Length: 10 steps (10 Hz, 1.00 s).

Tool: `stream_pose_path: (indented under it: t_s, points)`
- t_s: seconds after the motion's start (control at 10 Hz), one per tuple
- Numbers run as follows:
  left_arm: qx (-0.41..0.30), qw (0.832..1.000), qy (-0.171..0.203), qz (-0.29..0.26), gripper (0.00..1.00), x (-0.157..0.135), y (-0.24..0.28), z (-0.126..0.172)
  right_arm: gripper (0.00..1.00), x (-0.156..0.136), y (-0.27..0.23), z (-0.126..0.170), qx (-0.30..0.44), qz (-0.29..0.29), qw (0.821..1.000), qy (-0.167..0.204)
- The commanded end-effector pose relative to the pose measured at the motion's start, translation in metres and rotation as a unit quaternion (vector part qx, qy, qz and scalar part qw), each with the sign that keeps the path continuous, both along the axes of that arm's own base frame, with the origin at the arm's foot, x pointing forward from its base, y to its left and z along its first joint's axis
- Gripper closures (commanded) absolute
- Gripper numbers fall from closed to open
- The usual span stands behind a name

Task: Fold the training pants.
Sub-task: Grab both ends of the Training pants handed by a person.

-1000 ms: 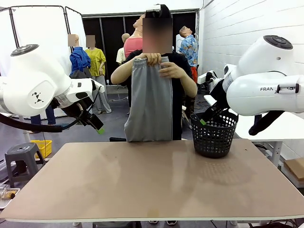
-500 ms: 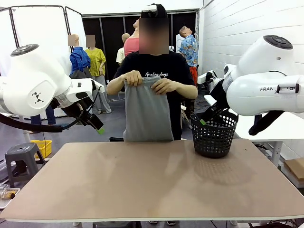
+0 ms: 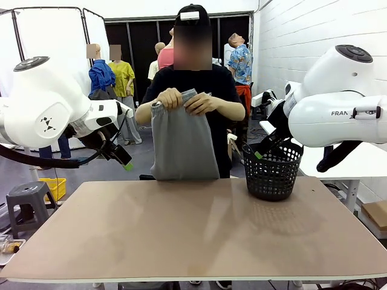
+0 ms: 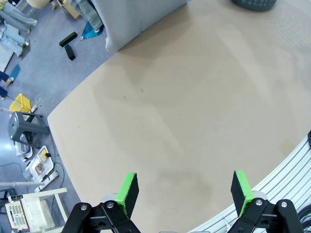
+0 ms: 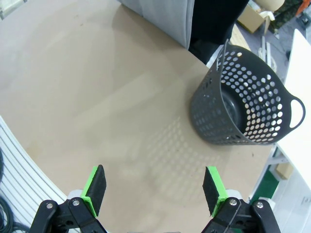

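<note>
Beyond the bare tabletop (image 3: 193, 235), at its twelve o'clock edge, the training pants (image 3: 183, 148) were held hanging by the person's hands (image 3: 171, 98) at the waistband, apparently doubled lengthwise. Within the last second they had been lowered from face height to chest height. The fold was judged barely begun, with laying them flat the likely next step. Both tools were kept released and empty: the left tool (image 4: 187, 187) at nine o'clock, the right tool (image 5: 155, 187) at two o'clock near the black mesh basket (image 3: 273, 172). A grey stool (image 3: 27, 202) was seen at eight o'clock and a white brick wall (image 3: 290, 36) at two o'clock.
</note>
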<state>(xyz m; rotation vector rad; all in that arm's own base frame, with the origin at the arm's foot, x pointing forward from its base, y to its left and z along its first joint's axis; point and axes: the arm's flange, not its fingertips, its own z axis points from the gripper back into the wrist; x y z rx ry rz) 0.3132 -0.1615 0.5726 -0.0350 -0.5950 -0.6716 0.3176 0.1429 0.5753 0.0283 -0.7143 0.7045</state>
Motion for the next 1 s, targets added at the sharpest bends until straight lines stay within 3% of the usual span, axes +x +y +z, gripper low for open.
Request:
stream_pose_path:
  t_s: [0.0, 0.9]
  points:
    - [-0.001, 1.000, 0.001, 0.000, 0.00, 0.0008, 0.0000, -0.0005, 0.00, 0.0022, 0.0001, -0.0028, -0.001, 0.000, 1.000, 0.004]
    - [-0.001, 1.000, 0.001, 0.000, 0.00, 0.0008, 0.0000, -0.0005, 0.00, 0.0022, 0.0001, -0.0028, -0.001, 0.000, 1.000, 0.004]
